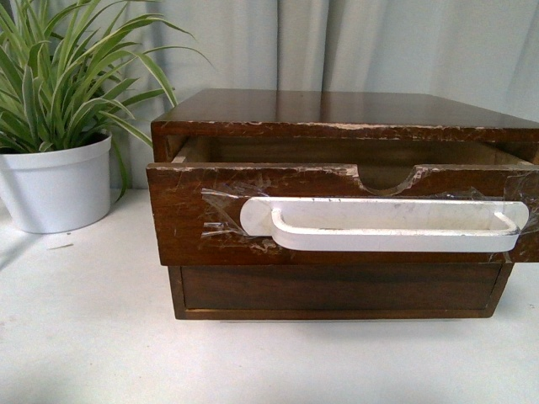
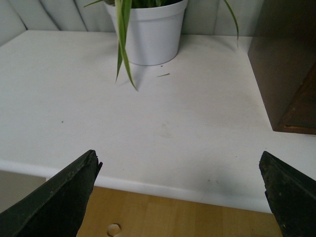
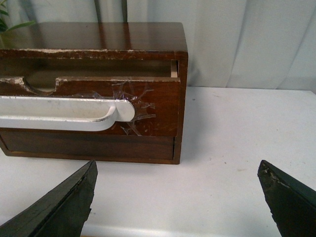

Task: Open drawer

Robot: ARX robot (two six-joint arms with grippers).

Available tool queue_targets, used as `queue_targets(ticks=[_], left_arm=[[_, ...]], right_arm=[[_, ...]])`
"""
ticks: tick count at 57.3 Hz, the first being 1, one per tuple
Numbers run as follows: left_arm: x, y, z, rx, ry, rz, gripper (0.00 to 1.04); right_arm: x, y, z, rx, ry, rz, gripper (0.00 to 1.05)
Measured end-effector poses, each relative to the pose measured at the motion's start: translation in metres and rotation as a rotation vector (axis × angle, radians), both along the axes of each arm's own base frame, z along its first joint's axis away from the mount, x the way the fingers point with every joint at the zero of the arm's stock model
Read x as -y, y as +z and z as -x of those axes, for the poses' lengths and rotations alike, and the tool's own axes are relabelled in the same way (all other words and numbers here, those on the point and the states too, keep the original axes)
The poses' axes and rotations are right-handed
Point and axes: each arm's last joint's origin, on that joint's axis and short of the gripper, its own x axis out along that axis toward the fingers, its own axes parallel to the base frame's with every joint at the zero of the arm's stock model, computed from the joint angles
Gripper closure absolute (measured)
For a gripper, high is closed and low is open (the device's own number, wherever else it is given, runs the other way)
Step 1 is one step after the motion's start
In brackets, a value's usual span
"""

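The drawer (image 1: 181, 227), dark brown with a chipped top edge, stands pulled part-way out of a small wooden cabinet (image 1: 337, 108) on a white tabletop (image 1: 84, 337). Its front overhangs the plain-fronted lower drawer (image 1: 337, 289) beneath it. A long white handle (image 1: 387, 225) runs across most of the drawer's face, held at both ends by crinkled clear tape (image 1: 221, 210). A semicircular notch (image 1: 385, 179) is cut into the top edge above the handle, and part of the drawer's inside shows through the gap behind the front. Near the cabinet's left side, a striped green plant (image 1: 59, 76) grows from a white pot (image 1: 55, 187), and a pale curtain (image 1: 379, 42) hangs behind. In the left wrist view, the left tool (image 2: 178, 163) is spread wide and holds nothing. Its two dark fingers (image 2: 59, 197) frame bare tabletop at the table's front edge, with the pot ahead and a corner of the cabinet off to one side. In the right wrist view, the right tool (image 3: 177, 170) is likewise spread wide and empty. It is poised over the tabletop short of the cabinet and apart from the handle's rounded end.
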Motion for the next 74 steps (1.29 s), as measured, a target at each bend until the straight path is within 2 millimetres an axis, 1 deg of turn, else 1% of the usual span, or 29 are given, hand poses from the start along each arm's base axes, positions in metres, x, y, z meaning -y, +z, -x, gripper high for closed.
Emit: queue_targets(ticks=[4,11,12,14,18,21,23,25,29,30,32,33,34,37,39,40,43,46,50,56,74], left_arm=[[-0.001,0.000,0.001,0.012,0.011,0.041,0.06],[-0.001,0.000,0.001,0.017,0.012,0.060,0.06],[-0.001,0.000,0.001,0.038,-0.012,0.070,0.09],[-0.002,-0.001,0.001,0.087,-0.076,0.084,0.14],[-0.005,-0.005,0.002,0.167,-0.164,0.088,0.25],[-0.010,-0.004,0.004,0.208,-0.199,0.076,0.39],[-0.012,-0.005,0.004,0.214,-0.202,0.068,0.48],[-0.014,-0.007,0.005,0.212,-0.202,0.064,0.55],[-0.017,-0.010,0.006,0.209,-0.201,0.059,0.67],[-0.017,-0.011,0.006,0.209,-0.202,0.058,0.69],[-0.019,-0.013,0.010,0.190,-0.194,0.053,0.78],[-0.019,-0.015,0.012,0.183,-0.196,0.053,0.82],[-0.020,-0.016,0.013,0.182,-0.198,0.052,0.85],[-0.023,-0.016,0.016,0.200,-0.235,0.054,0.96],[-0.027,-0.016,0.016,0.205,-0.230,0.054,1.01],[-0.028,-0.016,0.016,0.208,-0.222,0.051,1.01],[-0.032,-0.019,0.017,0.215,-0.189,0.047,1.01],[-0.032,-0.024,0.017,0.214,-0.190,0.047,1.01],[-0.032,-0.024,0.017,0.215,-0.199,0.045,1.01],[-0.032,-0.024,0.017,0.215,-0.196,0.045,1.01],[-0.032,-0.024,0.017,0.216,-0.196,0.045,1.01]], right_arm=[[0.000,0.000,0.001,0.004,-0.002,-0.018,0.09],[0.000,0.000,0.001,0.002,-0.003,-0.026,0.09],[0.001,0.000,0.001,0.004,-0.011,-0.026,0.09],[0.003,0.000,0.001,0.026,-0.050,-0.022,0.13],[0.007,-0.004,0.002,0.050,-0.105,-0.016,0.26],[0.008,-0.008,0.007,0.040,-0.127,-0.014,0.38],[0.008,-0.014,0.010,0.034,-0.123,-0.012,0.47],[0.008,-0.015,0.012,0.050,-0.122,-0.013,0.56],[0.008,-0.016,0.012,0.057,-0.123,-0.013,0.66],[0.008,-0.016,0.012,0.056,-0.122,-0.013,0.70],[0.008,-0.019,0.012,0.053,-0.123,-0.013,0.79],[0.008,-0.019,0.012,0.053,-0.123,-0.013,0.80],[0.008,-0.021,0.012,0.050,-0.123,-0.013,0.86],[0.008,-0.023,0.012,0.048,-0.123,-0.013,0.95],[0.008,-0.024,0.012,0.051,-0.122,-0.013,1.02],[0.008,-0.023,0.012,0.053,-0.121,-0.012,1.03],[0.008,-0.024,0.012,0.054,-0.120,-0.010,1.03],[0.008,-0.026,0.012,0.051,-0.124,-0.010,1.03],[0.008,-0.028,0.012,0.052,-0.123,-0.010,1.03],[0.008,-0.039,0.012,0.054,-0.123,-0.009,1.03],[0.008,-0.038,0.013,0.056,-0.123,-0.010,1.03]])
